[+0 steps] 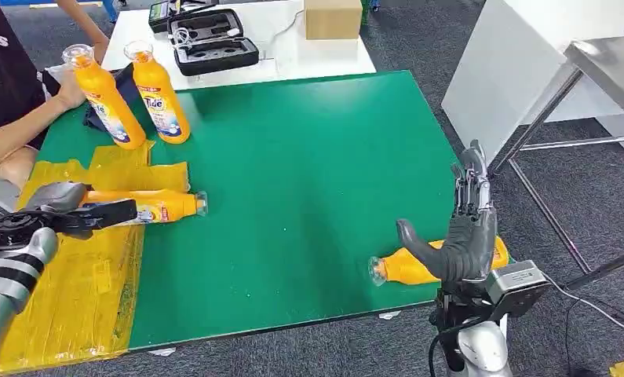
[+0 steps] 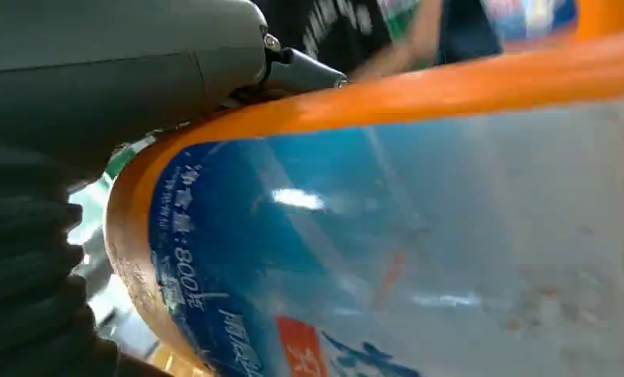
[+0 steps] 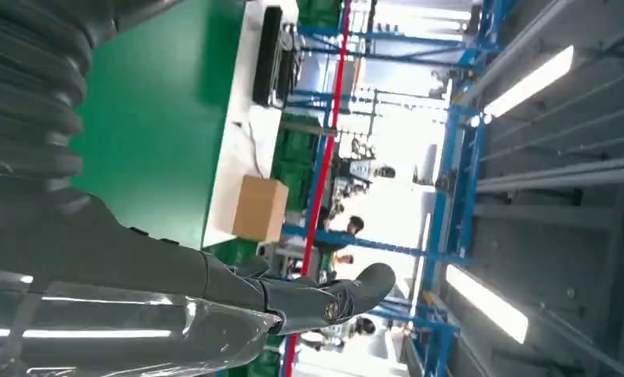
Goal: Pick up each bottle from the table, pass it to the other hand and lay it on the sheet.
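An orange bottle [image 1: 155, 206] with a blue label [image 2: 410, 236] lies sideways at the edge of the yellow sheet [image 1: 73, 298], cap pointing right. My left hand [image 1: 65, 210] grips its base, thumb [image 2: 96, 78] pressed on the bottle. Whether it rests on the sheet I cannot tell. Another orange bottle [image 1: 406, 269] lies near the green table's front right edge. My right hand [image 1: 467, 236] stands high above the table, fingers straight up and thumb spread, holding nothing [image 3: 136, 259]. Two more bottles [image 1: 104, 98] [image 1: 161, 94] stand upright at the back left.
A person's arm [image 1: 26, 126] reaches in at the far left, hand against the leftmost upright bottle. A black case [image 1: 210, 43] and a cardboard box [image 1: 332, 17] sit on the white table behind. A metal table [image 1: 607, 63] stands to the right. The green mat [image 1: 308, 157] is bare mid-table.
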Controlling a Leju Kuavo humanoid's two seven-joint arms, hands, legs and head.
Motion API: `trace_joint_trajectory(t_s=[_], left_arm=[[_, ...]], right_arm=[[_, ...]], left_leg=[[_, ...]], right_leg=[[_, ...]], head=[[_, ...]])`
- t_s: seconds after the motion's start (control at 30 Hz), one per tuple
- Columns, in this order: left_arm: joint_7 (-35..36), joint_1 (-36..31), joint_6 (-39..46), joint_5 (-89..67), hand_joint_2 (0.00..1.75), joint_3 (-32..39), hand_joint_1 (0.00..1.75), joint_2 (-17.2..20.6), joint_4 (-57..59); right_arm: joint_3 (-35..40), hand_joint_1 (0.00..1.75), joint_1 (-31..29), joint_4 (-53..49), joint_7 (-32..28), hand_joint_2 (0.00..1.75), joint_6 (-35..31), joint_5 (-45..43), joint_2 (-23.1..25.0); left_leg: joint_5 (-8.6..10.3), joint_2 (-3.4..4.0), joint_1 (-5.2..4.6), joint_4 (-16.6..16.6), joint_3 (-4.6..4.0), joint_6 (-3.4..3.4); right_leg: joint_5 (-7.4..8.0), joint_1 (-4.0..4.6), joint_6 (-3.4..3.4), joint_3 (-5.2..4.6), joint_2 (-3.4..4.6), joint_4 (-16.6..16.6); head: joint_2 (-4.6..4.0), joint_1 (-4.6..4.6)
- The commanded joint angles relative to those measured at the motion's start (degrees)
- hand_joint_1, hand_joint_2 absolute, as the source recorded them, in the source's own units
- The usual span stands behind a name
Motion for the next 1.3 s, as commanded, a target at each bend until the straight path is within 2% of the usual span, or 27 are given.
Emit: trace_joint_trajectory(t_s=[0.03, 0.13, 0.17, 0.2, 0.4, 0.73, 1.0, 1.1, 1.23, 1.3], left_arm=[[-2.4, -6.7, -6.8, 3.0, 1.75, -2.9, 1.75, 1.6, 11.8], [-6.4, -7.9, -13.4, 6.9, 1.75, -3.6, 1.75, 4.5, 14.7], [-7.2, -8.1, -14.1, 7.6, 1.75, -4.0, 1.50, 5.3, 15.1], [-7.8, -8.4, -15.0, 8.3, 1.75, -4.6, 0.00, 5.7, 15.7], [-6.9, -6.9, -13.2, 11.0, 1.75, -4.5, 0.00, 6.2, 14.4], [-0.3, -6.6, -3.4, 14.0, 1.75, -3.0, 0.00, 2.6, 12.1], [0.9, -5.2, 3.2, 14.4, 1.75, -2.1, 0.00, 1.1, 9.0], [-0.2, -2.9, 7.3, 15.9, 1.75, 0.0, 0.00, 0.4, 3.1], [-7.1, 6.2, 5.6, 28.3, 1.75, 7.0, 0.00, -0.9, -15.0], [-6.8, 10.0, 4.1, 31.4, 1.75, 8.2, 0.00, -0.9, -21.6]], right_arm=[[-1.4, 0.00, -2.9, 5.0, 0.6, 1.75, 1.5, -0.9, 0.9], [-0.2, 0.00, -5.2, 8.6, 0.5, 1.75, 2.9, -1.8, 0.6], [0.2, 0.00, -5.9, 9.7, 0.5, 1.75, 3.0, -1.9, 0.6], [0.5, 0.00, -6.7, 10.6, 0.5, 1.75, 3.1, -2.1, 0.5], [0.7, 0.00, -7.2, 12.0, 0.4, 1.75, 3.5, -2.7, 0.4], [-0.1, 0.00, -7.5, 13.6, 1.2, 1.75, 4.1, -3.1, 0.9], [-0.4, 0.00, -7.1, 13.0, 1.6, 1.75, 4.1, -2.5, 0.8], [0.2, 0.00, -6.4, 12.1, 2.5, 1.75, 3.4, 2.0, -1.2], [1.2, 0.00, -4.9, 10.9, 3.4, 1.75, 4.3, 10.2, -6.0], [0.7, 0.00, -4.1, 9.9, 3.4, 1.75, 4.4, 11.2, -6.7]], left_leg=[[-0.06, -0.03, 0.04, 0.0, 0.14, -0.02], [-0.17, 0.03, 0.09, 0.1, 0.31, -0.05], [-0.13, 0.16, 0.07, 0.0, 0.22, -0.04], [-0.19, 0.17, 0.09, 0.1, 0.32, -0.05], [-0.13, 0.13, 0.07, 0.0, 0.27, -0.05], [-0.03, -0.06, 0.03, 0.0, 0.13, -0.02], [-0.11, -0.17, 0.04, 0.0, 0.28, -0.03], [-0.11, -0.14, 0.05, 0.0, 0.27, -0.02], [-0.06, -0.16, 0.03, 0.0, 0.20, 0.00], [-0.12, -0.23, 0.01, 0.0, 0.32, 0.02]], right_leg=[[-0.05, 0.02, -0.06, 0.14, 0.04, 0.0], [-0.12, 0.07, -0.11, 0.29, 0.17, 0.0], [-0.04, 0.06, -0.09, 0.18, 0.26, 0.0], [-0.08, 0.06, -0.11, 0.27, 0.31, 0.0], [-0.09, 0.05, -0.10, 0.20, 0.26, 0.0], [-0.07, 0.00, -0.06, 0.12, 0.07, 0.0], [-0.16, 0.02, -0.09, 0.29, 0.03, 0.0], [-0.15, 0.03, -0.08, 0.29, 0.04, 0.0], [-0.10, 0.01, -0.04, 0.23, -0.01, -0.1], [-0.17, -0.02, -0.04, 0.38, -0.04, -0.1]], head=[[0.00, 0.00], [0.00, 0.00], [0.00, -0.02], [0.00, 0.00], [0.00, 0.00], [0.00, 0.00], [0.00, 0.00], [0.00, 0.02], [0.00, 0.00], [0.00, 0.00]])
